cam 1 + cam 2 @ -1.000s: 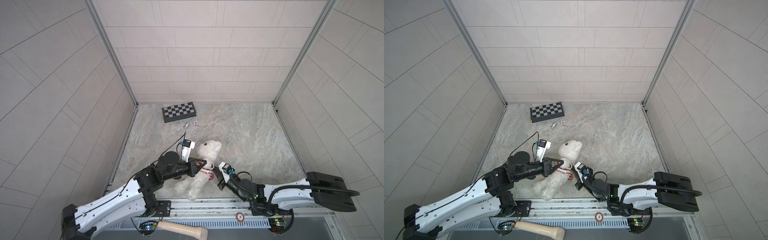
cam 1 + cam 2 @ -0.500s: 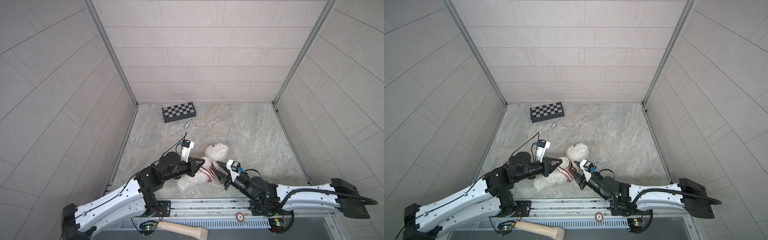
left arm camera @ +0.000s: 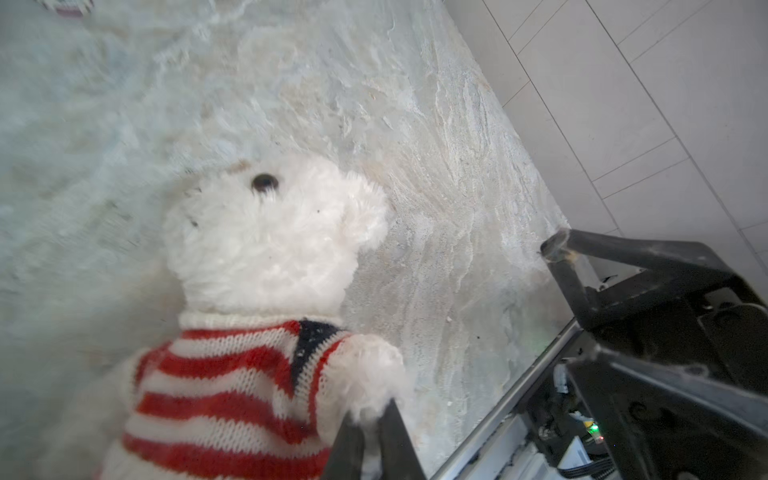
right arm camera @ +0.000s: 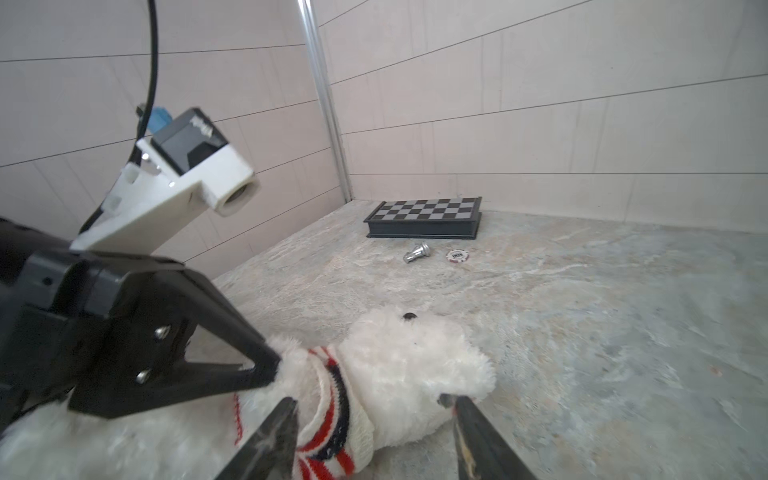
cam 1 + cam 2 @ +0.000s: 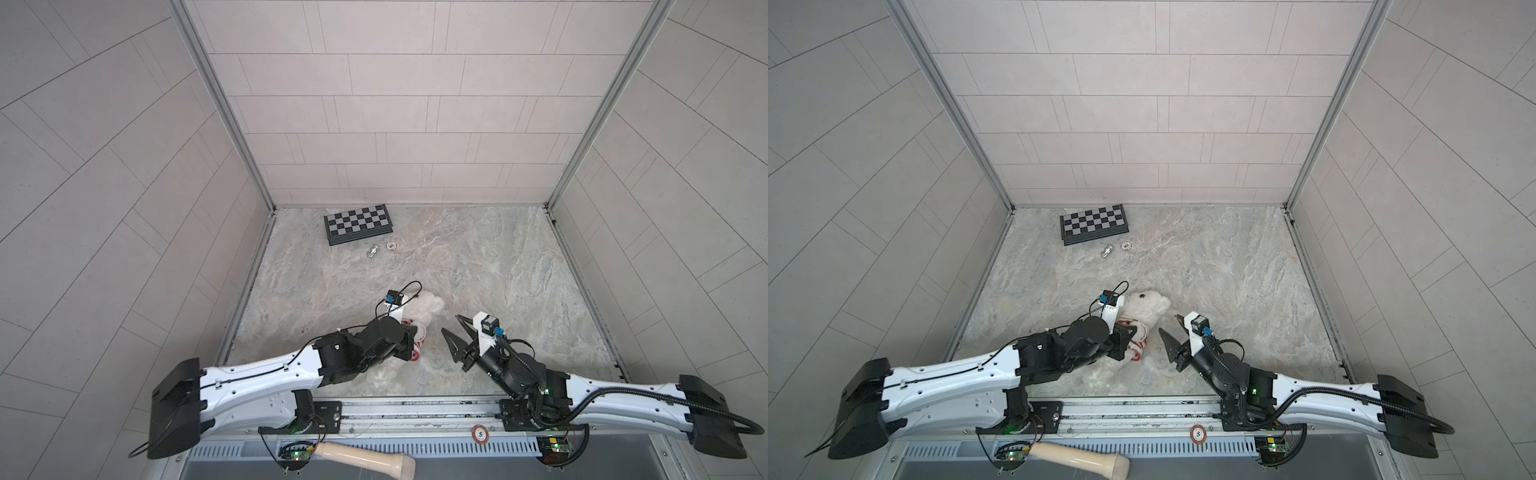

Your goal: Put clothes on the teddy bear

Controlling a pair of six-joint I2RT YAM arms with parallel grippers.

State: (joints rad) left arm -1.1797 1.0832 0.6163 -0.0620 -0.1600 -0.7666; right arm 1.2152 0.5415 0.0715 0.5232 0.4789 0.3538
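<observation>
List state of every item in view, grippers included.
teddy bear: lying on the table, head through the sweater collar.
sweater: on the bear's torso, one paw out of a sleeve.
left gripper: jaws nearly together at that paw; grip unclear.
right gripper: open, empty, clear of the bear.
chess board: closed, flat.
chess piece: on its side.
poker chip: flat.

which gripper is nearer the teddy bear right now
Left. The left gripper touches the teddy bear at the fur of its arm; the right gripper hangs open beside the head, apart from it.
</observation>
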